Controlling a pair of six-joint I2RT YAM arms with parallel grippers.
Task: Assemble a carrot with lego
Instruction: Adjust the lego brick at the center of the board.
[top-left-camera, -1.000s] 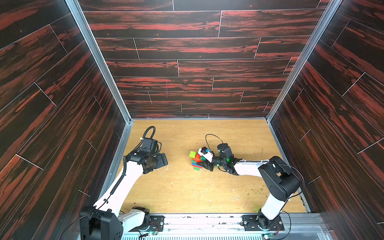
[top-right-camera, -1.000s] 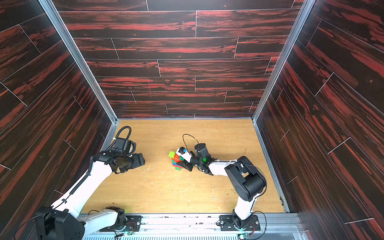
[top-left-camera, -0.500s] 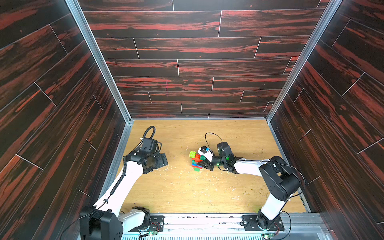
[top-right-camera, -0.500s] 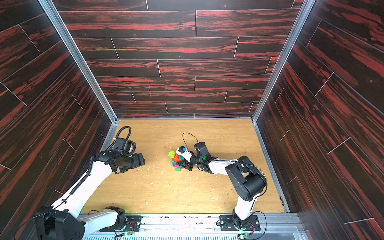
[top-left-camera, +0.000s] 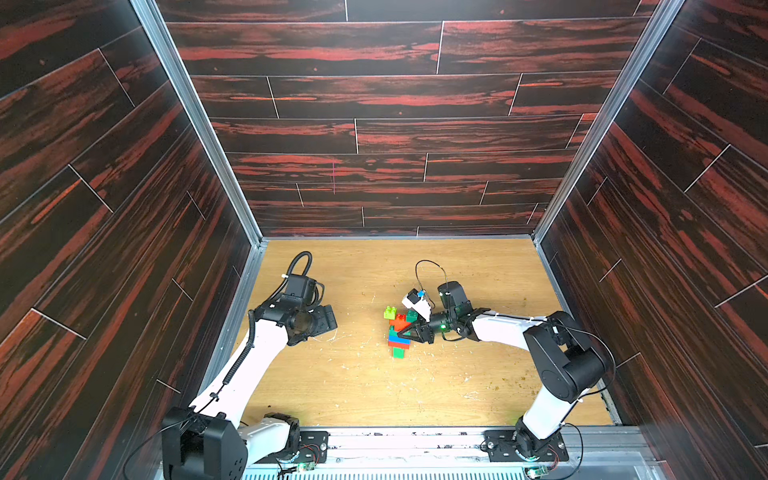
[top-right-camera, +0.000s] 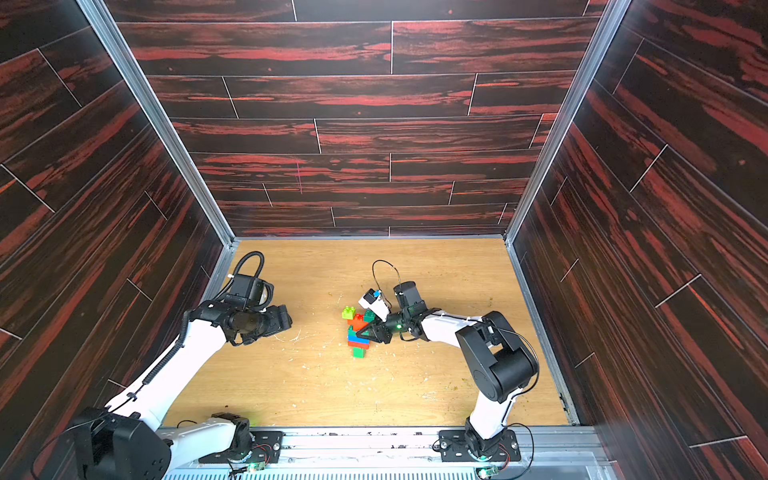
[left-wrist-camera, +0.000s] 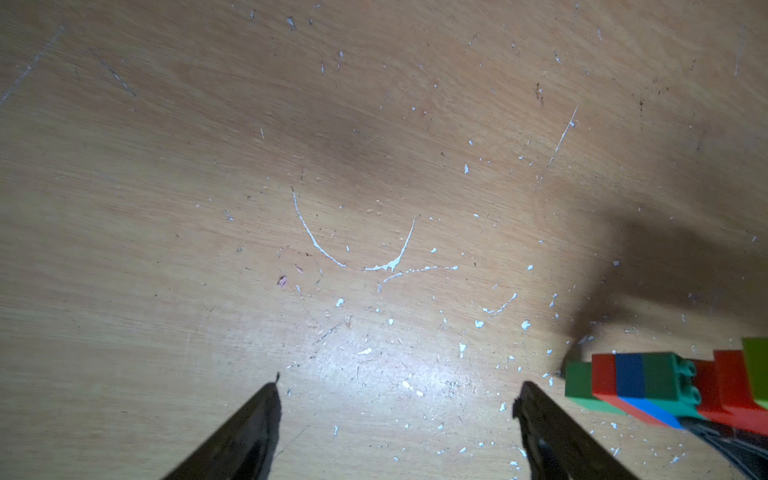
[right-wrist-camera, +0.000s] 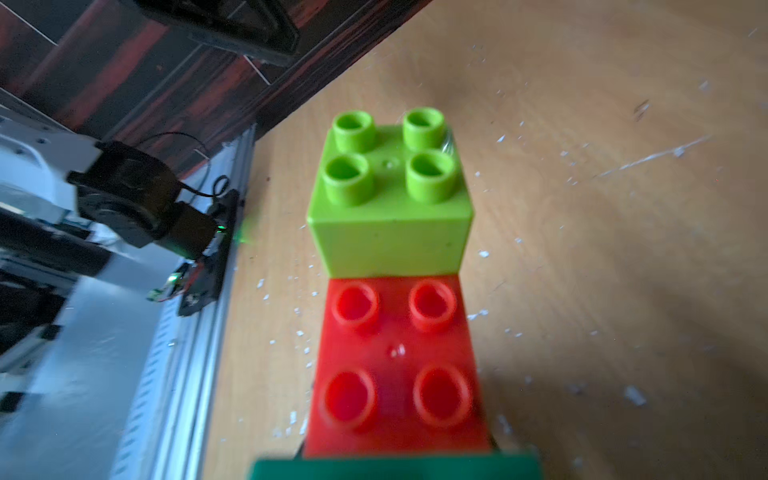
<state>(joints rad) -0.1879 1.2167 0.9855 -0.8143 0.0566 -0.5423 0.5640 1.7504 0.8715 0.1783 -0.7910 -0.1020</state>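
Top views: the lego carrot (top-left-camera: 399, 332) (top-right-camera: 358, 332) sits about mid-worktop, its long axis running back to front. The lime brick (top-left-camera: 390, 311) is at the back end and the small green tip (top-left-camera: 398, 353) points to the front edge. The wooden worktop (top-left-camera: 457, 374) is scuffed with white flecks.

The right gripper (top-left-camera: 409, 328) (top-right-camera: 368, 330) reaches in from the right side, jaws closed against the carrot's wide half. Cannot tell whether the carrot rests on the wood or is lifted.

Right wrist view: a red brick (right-wrist-camera: 395, 353) fills the near field, the lime brick (right-wrist-camera: 390, 199) stands just beyond it, and a dark green edge shows nearest the lens.

The left gripper (top-left-camera: 328, 318) is well apart, near the left edge.

Left wrist view: the left gripper (left-wrist-camera: 397, 382) has its jaws spread wide over bare wood, holding nothing. The carrot (left-wrist-camera: 648, 382) is off to one side.
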